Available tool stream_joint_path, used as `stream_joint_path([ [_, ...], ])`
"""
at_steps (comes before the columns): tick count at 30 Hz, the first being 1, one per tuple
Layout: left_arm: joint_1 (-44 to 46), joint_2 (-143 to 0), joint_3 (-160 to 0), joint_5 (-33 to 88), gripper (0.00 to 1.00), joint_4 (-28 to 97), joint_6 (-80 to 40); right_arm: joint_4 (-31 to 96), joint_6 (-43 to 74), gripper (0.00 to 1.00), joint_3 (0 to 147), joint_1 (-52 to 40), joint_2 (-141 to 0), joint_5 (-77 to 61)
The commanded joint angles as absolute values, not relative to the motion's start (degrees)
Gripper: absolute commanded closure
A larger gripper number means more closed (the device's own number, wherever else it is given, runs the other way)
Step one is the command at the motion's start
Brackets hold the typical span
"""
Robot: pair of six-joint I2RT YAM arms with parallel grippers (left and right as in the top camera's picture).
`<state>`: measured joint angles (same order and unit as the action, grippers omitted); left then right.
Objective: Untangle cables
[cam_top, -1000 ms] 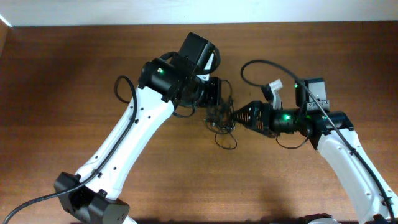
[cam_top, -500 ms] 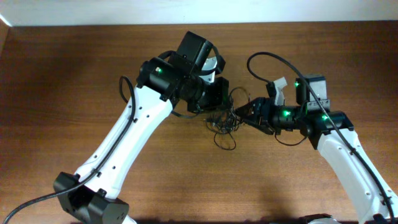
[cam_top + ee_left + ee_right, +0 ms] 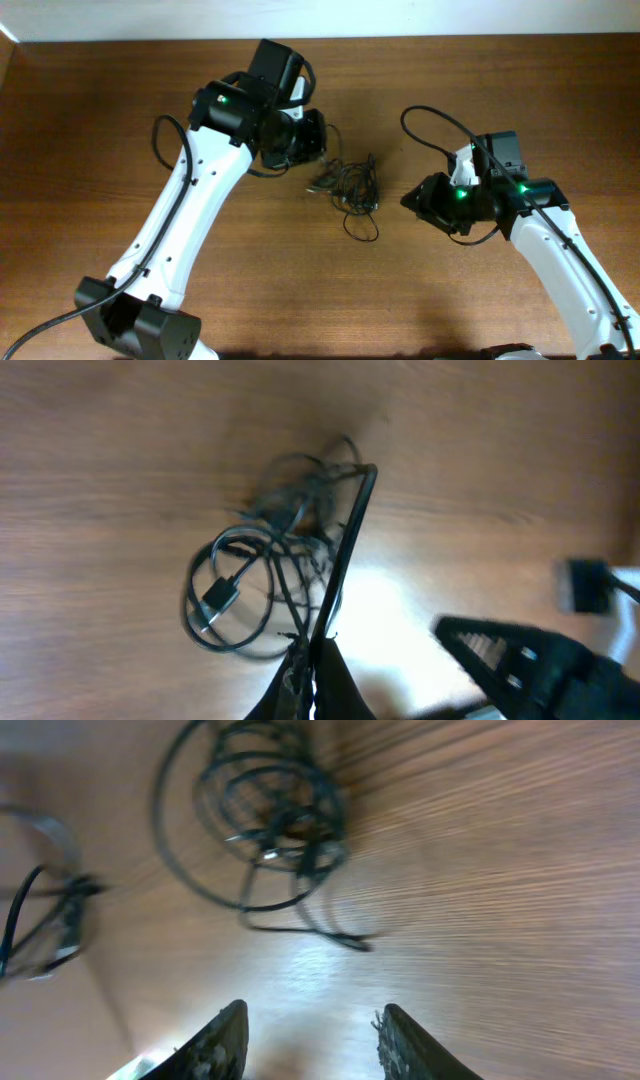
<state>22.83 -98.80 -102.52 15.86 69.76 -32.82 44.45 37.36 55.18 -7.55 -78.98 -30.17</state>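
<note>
The thin black flexible cables (image 3: 350, 190) lie as one knotted bundle on the brown wooden counter (image 3: 100, 120), between the two sets of fingers. How many separate cords make up the knot cannot be told. One loose loop (image 3: 362, 228) trails out of the bundle toward the near edge of the counter. In the left wrist view one small rectangular plug (image 3: 220, 595) rests inside a round coil on the bundle's side.

The left fingers (image 3: 325, 685) are pressed together on a single strand. That strand runs straight from the pinch up to a sharp bend at the bundle's far side. From overhead these fingers sit just beside the bundle, on its far-left side.

The right fingers (image 3: 215, 1045) are spread apart with only bare counter between them. They point toward the bundle from its right and are near it without touching it. In the right wrist view the coils lie well beyond the fingertips, and that view is blurred.

Two white-and-black robot arms carry the fingers: the left arm (image 3: 185, 220) on the left of the bundle and the right arm (image 3: 560, 260) on its right.
</note>
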Motion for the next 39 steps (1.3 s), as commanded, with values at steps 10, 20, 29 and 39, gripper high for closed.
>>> stream_joint_path([
  [10,22.9,-97.8,-102.8,24.3,1.0,69.5,-31.2,31.7,38.0,0.36,55.5,-7.8,-79.1,-50.2],
  [20,28.2,-97.8,-102.8,44.1,1.0,68.4,-22.3,29.0,40.9,0.31,55.5,-7.9,-79.1,-43.0],
  [29,25.3,-97.8,-102.8,40.1,1.0,68.2,-22.2,45.2,41.0,0.32,55.5,-7.7,-79.1,-13.6],
  [39,19.3,-97.8,-102.8,25.8,1.0,71.5,-22.2,51.7,44.0,0.32,56.4,-7.7,-79.1,-4.3],
])
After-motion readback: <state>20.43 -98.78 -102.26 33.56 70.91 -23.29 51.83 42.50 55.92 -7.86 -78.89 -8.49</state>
